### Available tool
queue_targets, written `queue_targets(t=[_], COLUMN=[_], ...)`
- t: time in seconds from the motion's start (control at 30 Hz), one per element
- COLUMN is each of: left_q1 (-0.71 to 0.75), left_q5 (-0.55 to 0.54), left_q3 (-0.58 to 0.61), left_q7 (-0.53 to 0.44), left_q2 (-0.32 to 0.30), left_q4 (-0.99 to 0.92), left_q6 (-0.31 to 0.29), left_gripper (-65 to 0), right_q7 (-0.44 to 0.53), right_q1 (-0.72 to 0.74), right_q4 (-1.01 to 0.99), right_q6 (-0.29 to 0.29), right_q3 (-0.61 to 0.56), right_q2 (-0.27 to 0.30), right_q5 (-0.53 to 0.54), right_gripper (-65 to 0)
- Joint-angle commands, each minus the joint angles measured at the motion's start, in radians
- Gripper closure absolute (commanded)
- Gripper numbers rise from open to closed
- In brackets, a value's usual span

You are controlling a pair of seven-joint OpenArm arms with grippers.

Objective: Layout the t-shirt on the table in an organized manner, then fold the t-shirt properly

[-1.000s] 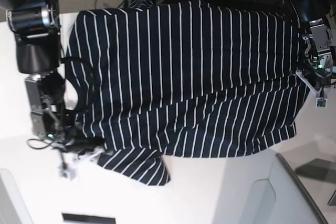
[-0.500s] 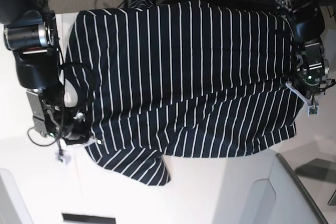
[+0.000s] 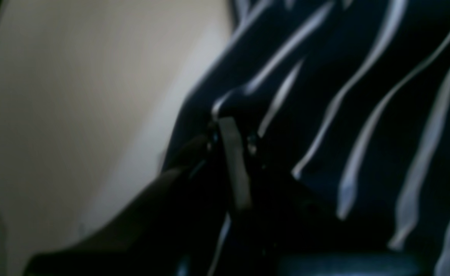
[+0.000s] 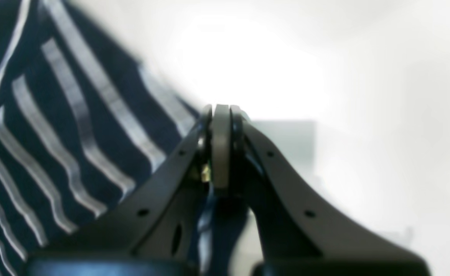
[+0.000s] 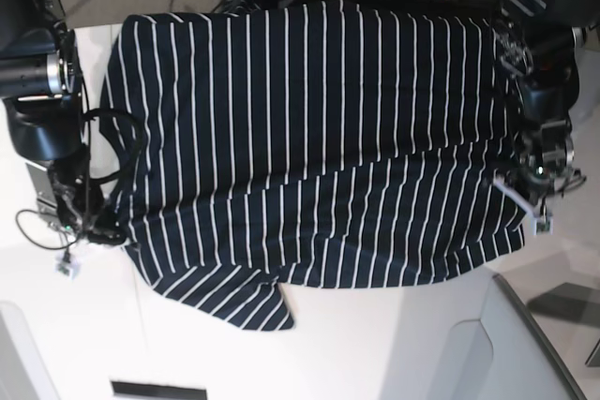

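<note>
Table (image 5: pixel 394 344) carries the t-shirt (image 5: pixel 319 138), spread wide with its far part hanging past the table's back edge. Left gripper (image 3: pixel 232 126) jaws clamped on the hem side; right gripper (image 4: pixel 220 115) jaws pinched together on a fabric edge near the sleeve. Pull evenly outward with both and keep the cloth low to flatten the diagonal crease.
</note>
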Motion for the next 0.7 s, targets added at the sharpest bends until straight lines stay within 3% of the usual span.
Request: queue_targets(t=[0.0,0.1,0.2,0.3,0.37,0.5,0.67], left_q1=[-0.045,-0.073,-0.048,0.093,0.245,0.532,0.763], left_q5=[0.0,0.0,-0.005,-0.097,-0.188,-0.275,-0.26], left_q3=[-0.002,-0.003,-0.005,-0.039,-0.043,-0.045,-0.053], left_q7=[-0.022,-0.014,0.076,0.201,0.274,0.366,0.363], left_q2=[-0.019,-0.001,-0.001,-0.001,-0.002,0.002,0.065], left_q4=[0.019,0.067,0.197,0.431,0.609,0.892,1.032], left_q6=[0.009,0.009,0.001,-0.014,-0.07,-0.1,-0.099], left_gripper=[0.0,0.0,0.0,0.0,0.0,0.0,0.0], right_q7=[0.023,-0.023,-0.168,-0.311,-0.423,-0.644,-0.682], right_q1=[0.049,0.05,-0.04,-0.224,-0.35,-0.528,-0.709], right_q4=[0.023,0.124,0.396,0.754,0.942,1.129,1.205], right_q6=[0.03,0.119,0.142,0.142,0.142,0.142,0.142], right_q3=[-0.001,0.0,0.017,0.118,0.17,0.206,0.207], right_q2=[0.002,0.016,0.044,0.037,0.017,-0.016,-0.035], right_q5=[0.002,0.002,0.011,0.008,0.009,0.005,0.005], right_gripper=[-1.8,-2.4,-2.4,-2.1,-2.0,-2.0,-2.0])
